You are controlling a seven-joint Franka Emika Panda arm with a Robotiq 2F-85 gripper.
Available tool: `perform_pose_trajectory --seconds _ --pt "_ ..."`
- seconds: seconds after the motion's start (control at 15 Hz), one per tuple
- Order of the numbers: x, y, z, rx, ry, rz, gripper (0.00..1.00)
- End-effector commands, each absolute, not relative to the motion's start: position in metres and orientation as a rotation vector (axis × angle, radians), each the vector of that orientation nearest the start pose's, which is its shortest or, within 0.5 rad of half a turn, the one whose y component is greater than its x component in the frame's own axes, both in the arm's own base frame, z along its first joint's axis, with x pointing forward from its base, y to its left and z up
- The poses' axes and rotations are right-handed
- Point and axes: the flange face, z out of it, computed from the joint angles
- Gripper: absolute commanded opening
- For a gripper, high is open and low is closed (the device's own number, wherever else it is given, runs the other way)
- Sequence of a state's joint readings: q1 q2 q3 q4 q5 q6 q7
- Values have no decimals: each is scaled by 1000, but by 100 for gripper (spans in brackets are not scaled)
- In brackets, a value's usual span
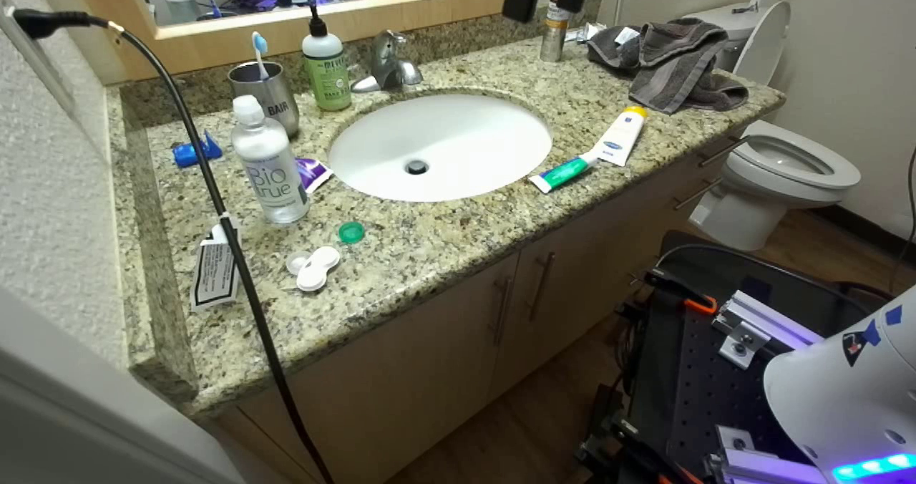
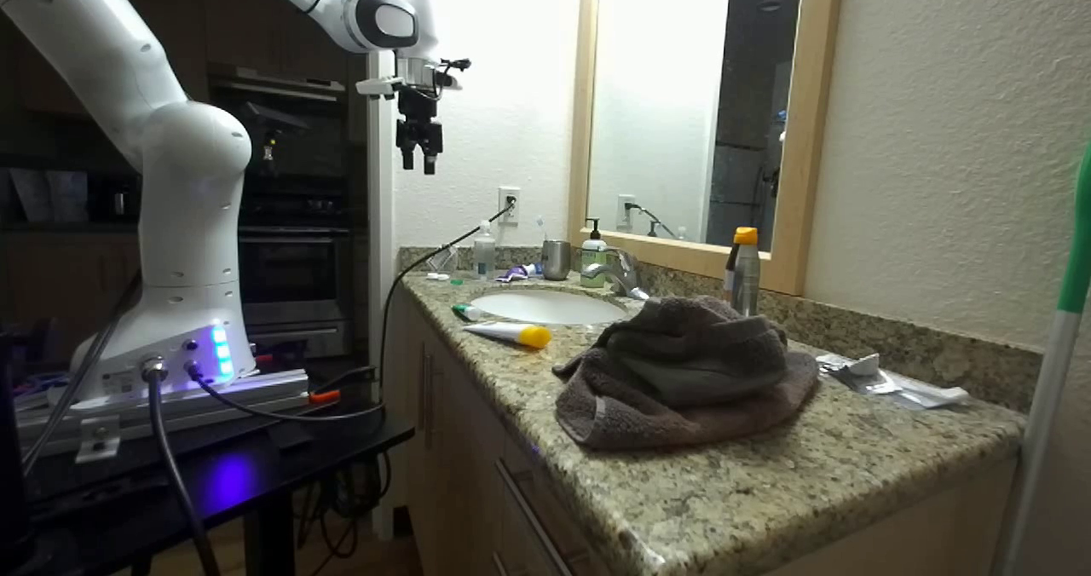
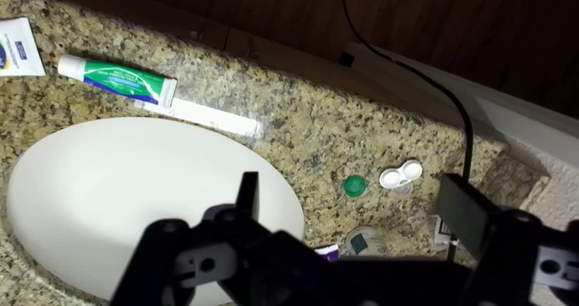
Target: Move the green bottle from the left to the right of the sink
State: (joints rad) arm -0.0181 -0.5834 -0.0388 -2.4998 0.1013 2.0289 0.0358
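The green bottle (image 1: 329, 79) stands upright with a black pump on its whitish top. It is on the counter between the steel cup and the faucet (image 1: 390, 69), and also shows in an exterior view (image 2: 590, 256). It does not show in the wrist view. The sink (image 1: 436, 140) is an oval white basin, also in an exterior view (image 2: 550, 306) and the wrist view (image 3: 135, 174). My gripper (image 2: 418, 167) hangs pointing down, well above the counter. In the wrist view the gripper's fingers (image 3: 357, 202) are wide apart with nothing between them.
A clear Biotrue bottle (image 1: 272, 169), a steel cup (image 1: 268, 97) with a toothbrush and a black cable (image 1: 215, 190) are near the green bottle. Tubes (image 1: 565, 172), a grey towel (image 1: 669, 61) and a yellow-topped can (image 2: 746, 273) are across the sink. A mirror (image 2: 699, 133) rises behind.
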Motion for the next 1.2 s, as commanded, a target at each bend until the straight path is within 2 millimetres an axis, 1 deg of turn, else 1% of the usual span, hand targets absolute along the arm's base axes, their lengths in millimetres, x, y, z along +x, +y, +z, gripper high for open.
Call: perform_pose_trajectory --seconds 0.0,0.07,0.2,0.27,0.33,0.4,0.47,0.53,0.6,0.73,0.8,0.87,0.93,1.0,1.13 --pt "438 -25 526 -2927 435 -289 100" --pt "454 -25 540 -2896 506 -329 100" --pt "487 -30 562 -2850 674 -392 100" --pt "505 -37 570 -2834 758 -415 100" --pt "523 -46 572 -2825 845 -423 100" --pt "534 -52 577 -2814 931 -423 100" --pt "537 -56 579 -2806 969 -397 100" --pt "515 -46 578 -2814 875 -431 100" --pt "524 -49 576 -2811 892 -429 100" --pt "524 -48 574 -2814 889 -423 100" --pt "530 -52 566 -2854 910 -427 100" --pt "540 -59 558 -2857 967 -435 100" --pt "557 -75 549 -2848 1072 -445 100" --pt "568 -88 543 -2838 1160 -469 100" --pt "596 -121 533 -2810 1308 -520 100"
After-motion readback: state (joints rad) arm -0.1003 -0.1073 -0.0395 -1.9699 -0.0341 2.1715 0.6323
